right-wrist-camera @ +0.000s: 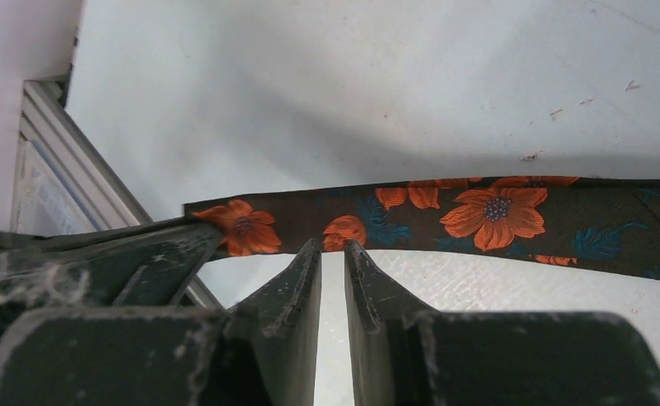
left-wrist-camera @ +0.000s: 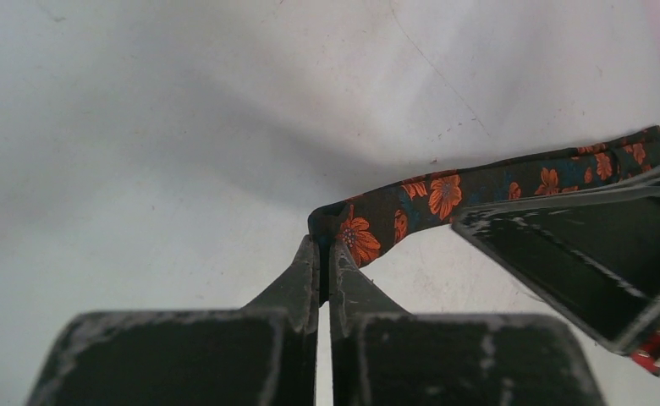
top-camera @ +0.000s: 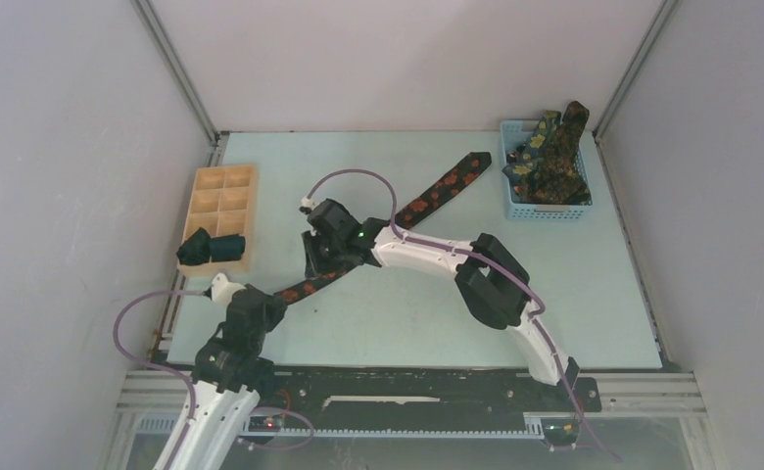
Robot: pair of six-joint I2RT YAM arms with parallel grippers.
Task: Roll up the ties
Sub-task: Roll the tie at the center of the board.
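Black tie (top-camera: 447, 186): flat on the table (top-camera: 574, 294), running diagonally from 8 o'clock (narrow end) towards 1 o'clock.
Left gripper (left-wrist-camera: 325, 245): fingers together, tips at the tie's narrow end; whether fabric is nipped cannot be told.
Right gripper (right-wrist-camera: 333, 247): fingers a narrow gap apart, tips at the tie's edge, just beside the left gripper.
Blue basket (top-camera: 545, 211): at 2 o'clock, holding a heap of loose ties (top-camera: 552, 157).
Wooden tray (top-camera: 223, 181): at 9 o'clock, with dark bundles (top-camera: 212, 247) on its near end.

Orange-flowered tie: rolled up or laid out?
Laid out: the tie stretches diagonally across the table as one long strip, no coil visible.
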